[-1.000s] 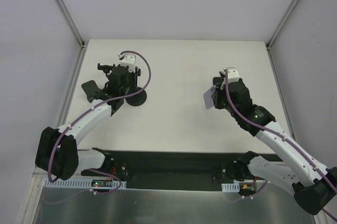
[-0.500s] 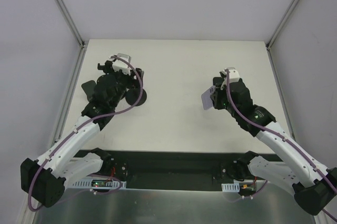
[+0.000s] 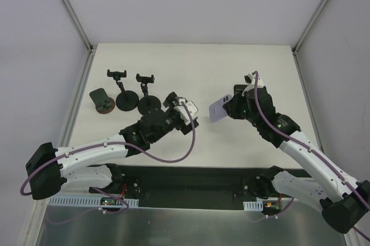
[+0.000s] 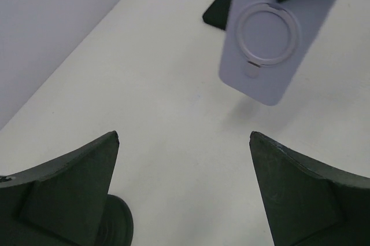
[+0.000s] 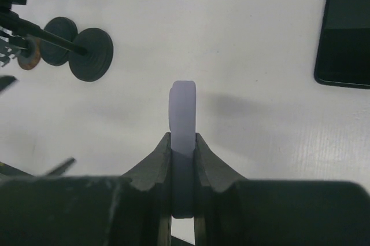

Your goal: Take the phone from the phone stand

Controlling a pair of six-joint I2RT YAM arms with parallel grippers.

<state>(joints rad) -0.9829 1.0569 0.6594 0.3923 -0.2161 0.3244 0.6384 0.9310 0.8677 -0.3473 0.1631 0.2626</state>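
My right gripper is clamped on one end of the lilac phone with a ring on its back, apparently clear of the white table; my left gripper gapes wide just before it, the nearest black round-footed phone stand off to its left

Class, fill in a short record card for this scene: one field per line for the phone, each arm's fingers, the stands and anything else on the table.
Phone: lavender phone, lifted above the table, in no stand
Right gripper: fingers shut on the lavender phone
Left gripper: fingers open, empty, facing the phone's back
Stands: black stand and second black stand, clamps empty
Other: dark phone lying flat on the table
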